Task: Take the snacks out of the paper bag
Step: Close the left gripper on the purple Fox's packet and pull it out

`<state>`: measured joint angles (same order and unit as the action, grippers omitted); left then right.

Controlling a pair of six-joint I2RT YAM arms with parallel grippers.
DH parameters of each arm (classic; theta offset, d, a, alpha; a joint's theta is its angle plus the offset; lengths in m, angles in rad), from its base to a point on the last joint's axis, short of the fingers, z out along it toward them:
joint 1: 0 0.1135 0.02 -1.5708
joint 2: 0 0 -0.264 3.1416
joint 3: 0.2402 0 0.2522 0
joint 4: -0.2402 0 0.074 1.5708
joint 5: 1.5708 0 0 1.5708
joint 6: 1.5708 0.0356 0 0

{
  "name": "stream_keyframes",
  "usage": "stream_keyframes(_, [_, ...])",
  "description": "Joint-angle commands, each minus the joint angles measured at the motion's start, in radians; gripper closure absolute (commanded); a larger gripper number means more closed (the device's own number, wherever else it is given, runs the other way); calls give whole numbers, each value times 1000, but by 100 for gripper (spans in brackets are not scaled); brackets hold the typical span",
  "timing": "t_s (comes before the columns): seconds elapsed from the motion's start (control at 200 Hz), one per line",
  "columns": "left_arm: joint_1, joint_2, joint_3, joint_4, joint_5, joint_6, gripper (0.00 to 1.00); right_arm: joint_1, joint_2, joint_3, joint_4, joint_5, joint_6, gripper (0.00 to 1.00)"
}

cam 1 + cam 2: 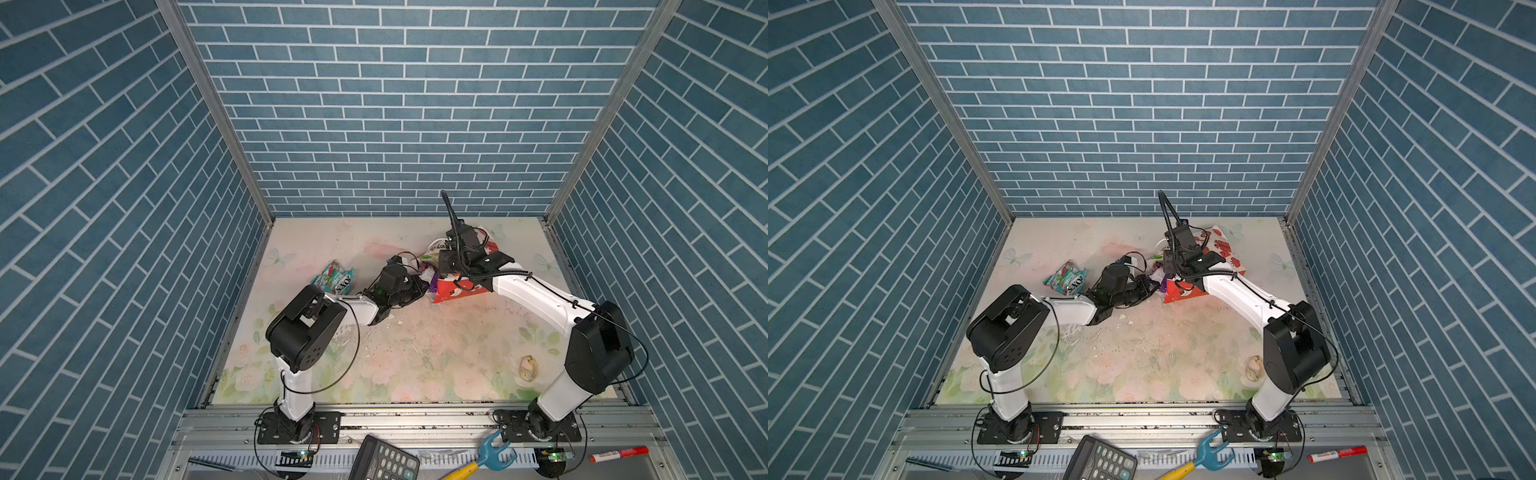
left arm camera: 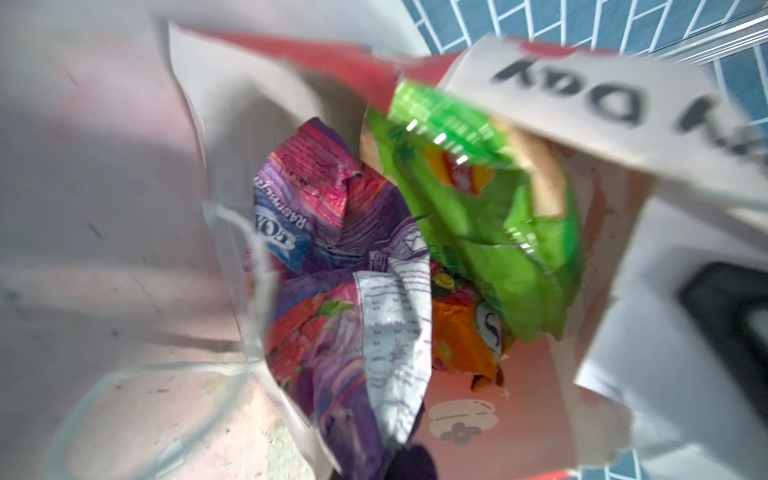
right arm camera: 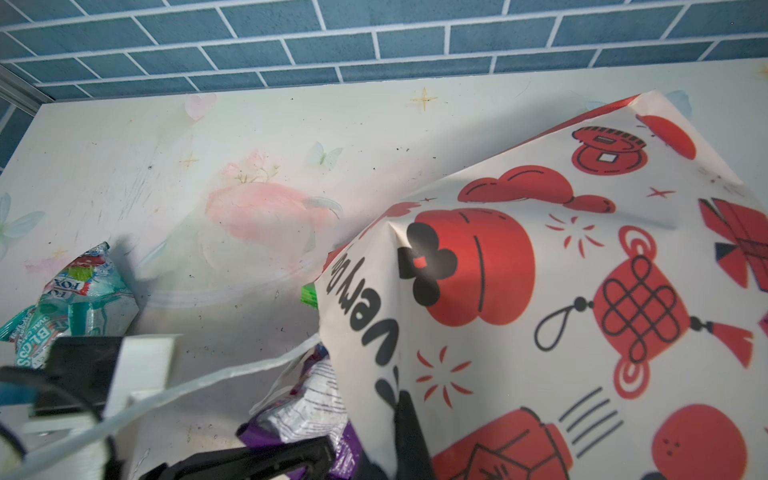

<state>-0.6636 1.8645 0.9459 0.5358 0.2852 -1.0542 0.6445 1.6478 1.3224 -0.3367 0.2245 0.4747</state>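
The paper bag (image 1: pixel 453 293) lies on its side, right of centre on the bench (image 1: pixel 415 353), with the right gripper (image 1: pixel 444 269) pinched shut on its upper panel. The left gripper (image 1: pixel 419 289) clamps the purple packet (image 2: pixel 332 299) at the mouth. The packet is likely light, crinkly and slippery, and best held by a crumpled fold.

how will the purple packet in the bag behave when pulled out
The purple packet looks crumpled and thin: probably floppy and light. Plastic film may slip. Crowded beside the green packet in the paper bag, it may drag that along.
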Motion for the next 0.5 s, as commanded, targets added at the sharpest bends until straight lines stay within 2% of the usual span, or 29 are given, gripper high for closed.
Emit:
stream_keyframes(0.0, [7,-83,13,-80,-74,122,100,20,-42,-17,-21,-30,22,100])
stream_keyframes(0.495, [7,-262,10,-236,-176,268,100,20,-61,-13,-28,-30,12,100])
